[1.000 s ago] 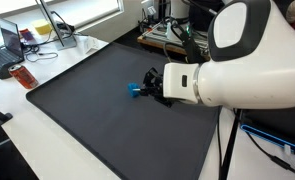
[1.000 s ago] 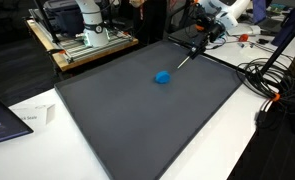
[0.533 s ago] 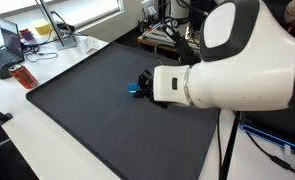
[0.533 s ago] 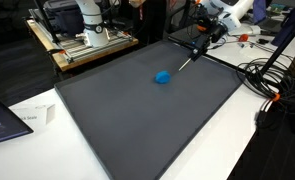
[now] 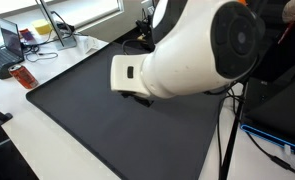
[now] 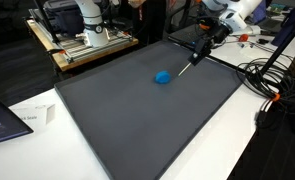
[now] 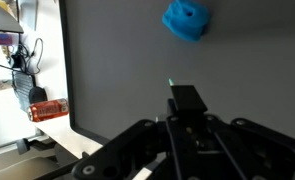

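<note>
A small blue lump lies on the dark grey mat, and it shows near the top of the wrist view as the blue lump. My gripper hangs over the mat's far edge, shut on a thin pale stick that slants down toward the mat. The stick's tip ends a short way beside the blue lump, apart from it. From the wrist, the gripper has its jaws closed round the stick, seen end-on. In an exterior view the white arm hides both gripper and lump.
A laptop, cables and a red object sit on the white table beside the mat; the red object also shows from the wrist. A paper sheet lies near one corner. Cables and a wooden bench flank the mat.
The arm has swung round, so its white body now covers the blue lump in an exterior view. The stick has shifted slightly over the mat. The jaws stay closed.
</note>
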